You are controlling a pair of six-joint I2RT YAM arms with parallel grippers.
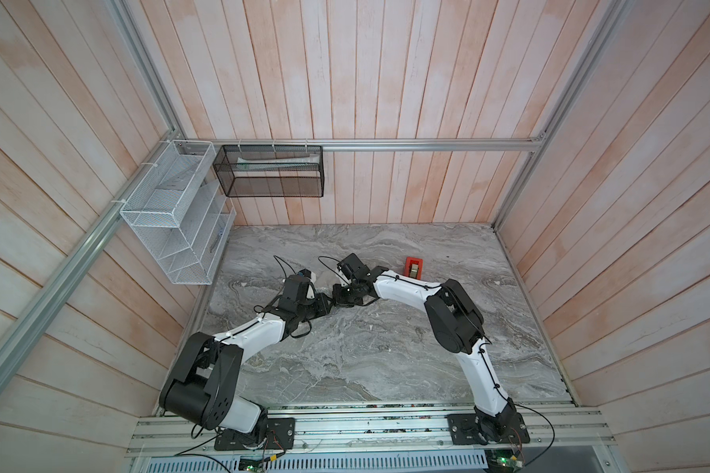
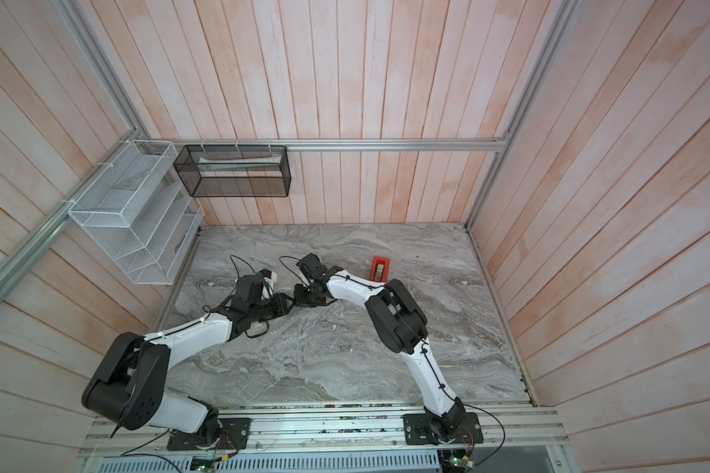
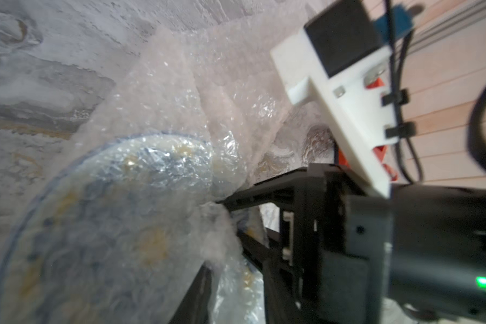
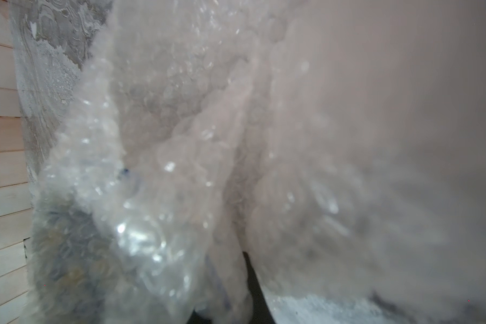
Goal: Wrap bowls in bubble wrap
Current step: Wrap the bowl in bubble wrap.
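Observation:
The bowl (image 3: 96, 224), white with blue flowers and yellow dots, lies under the bubble wrap (image 3: 208, 84) in the left wrist view. It shows again through the wrap (image 4: 180, 112) as a blue-yellow patch (image 4: 68, 246) in the right wrist view. My left gripper (image 3: 230, 294) stands open, with wrap and the bowl's rim in the gap. The right gripper (image 4: 225, 297) is shut on a bunched fold of wrap. In both top views the left gripper (image 1: 328, 306) (image 2: 288, 306) and the right gripper (image 1: 336, 302) (image 2: 298, 297) meet tip to tip at mid-table and hide the bowl.
A red tape dispenser (image 1: 413, 267) (image 2: 380, 268) stands behind the right forearm. A white wire rack (image 1: 173, 217) and a black mesh basket (image 1: 271, 172) hang on the back-left walls. Plank walls enclose the marble table (image 1: 386, 368) on three sides.

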